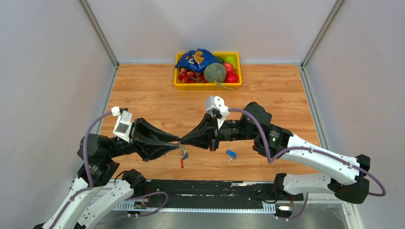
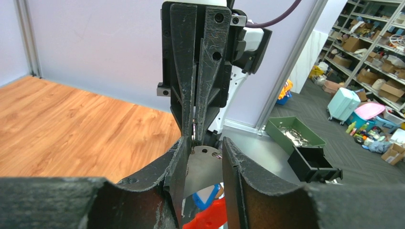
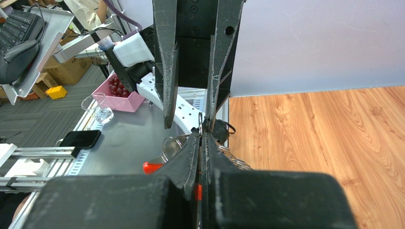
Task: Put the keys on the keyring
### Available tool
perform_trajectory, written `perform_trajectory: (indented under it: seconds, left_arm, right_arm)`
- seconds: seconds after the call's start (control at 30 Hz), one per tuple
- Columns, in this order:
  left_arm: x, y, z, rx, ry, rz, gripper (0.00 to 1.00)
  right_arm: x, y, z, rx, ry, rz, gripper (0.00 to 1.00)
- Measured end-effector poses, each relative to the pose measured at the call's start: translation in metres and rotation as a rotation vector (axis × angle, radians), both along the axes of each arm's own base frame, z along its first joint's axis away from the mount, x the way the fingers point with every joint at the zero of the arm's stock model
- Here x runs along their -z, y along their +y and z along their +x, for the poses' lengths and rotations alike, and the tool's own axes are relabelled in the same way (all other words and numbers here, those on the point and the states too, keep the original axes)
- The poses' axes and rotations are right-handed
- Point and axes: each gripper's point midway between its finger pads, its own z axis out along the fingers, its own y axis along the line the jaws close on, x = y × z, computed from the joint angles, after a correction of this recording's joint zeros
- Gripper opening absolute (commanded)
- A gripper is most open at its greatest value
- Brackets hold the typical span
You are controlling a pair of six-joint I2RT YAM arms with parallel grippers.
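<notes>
Keyring (image 2: 204,169) hangs pinched in closed right fingers (image 3: 187,160); left fingers (image 2: 241,164) straddle it, apart.

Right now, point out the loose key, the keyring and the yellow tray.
loose key (image 1: 231,153), top view, blue head.
keyring (image 1: 184,154), top view, dangling metal part.
yellow tray (image 1: 196,87), top view, front rim.

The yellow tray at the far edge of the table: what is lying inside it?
Inside the yellow tray: a blue bag, a grey-green round object, red fruits, a green fruit and small red pieces. They cover its floor, so anything underneath is hidden.
</notes>
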Motion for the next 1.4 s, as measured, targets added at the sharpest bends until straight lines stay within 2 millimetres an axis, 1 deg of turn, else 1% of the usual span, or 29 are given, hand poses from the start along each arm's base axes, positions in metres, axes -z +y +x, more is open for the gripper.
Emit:
perform_trajectory:
  seconds: [0.4,0.47,0.53,0.57,0.63,1.03,1.13,1.23,1.3,1.4]
  left_arm:
    - [0.0,-0.002,0.003,-0.001,0.003,0.0,0.3]
    - [0.0,-0.003,0.004,-0.002,0.007,0.001,0.24]
    - [0.0,-0.003,0.005,-0.006,0.01,0.001,0.16]
    - [0.0,-0.003,0.006,-0.007,0.011,0.001,0.09]
    - [0.0,-0.004,0.008,-0.01,0.013,0.001,0.01]
    - [0.001,-0.008,0.014,-0.017,0.023,0.014,0.0]
    - [0.001,-0.008,0.014,-0.016,0.021,0.014,0.0]
    - [0.004,-0.009,0.014,-0.014,0.022,0.016,0.0]
    - [0.006,-0.01,0.015,-0.011,0.024,0.019,0.0]
    - [0.007,-0.01,0.013,0.002,0.016,0.019,0.0]
  right_arm:
    - [0.0,0.0,0.0,-0.001,-0.006,0.0,0.0]
    - [0.0,0.0,0.0,-0.002,-0.007,0.0,0.0]
    - [0.0,0.0,0.0,-0.004,-0.008,0.0,0.0]
    - [0.0,0.0,-0.001,-0.006,-0.009,-0.001,0.0]
    - [0.002,0.0,-0.001,-0.008,-0.01,-0.005,0.0]
    - [0.003,-0.005,0.0,0.006,-0.027,-0.016,0.01]
    - [0.003,-0.006,0.0,0.012,-0.031,-0.016,0.16]
    - [0.003,-0.01,0.0,0.017,-0.044,-0.02,0.27]
    - [0.0,-0.016,0.0,0.03,-0.059,-0.01,0.35]
    - [-0.005,-0.031,-0.001,0.062,-0.086,0.01,0.43]
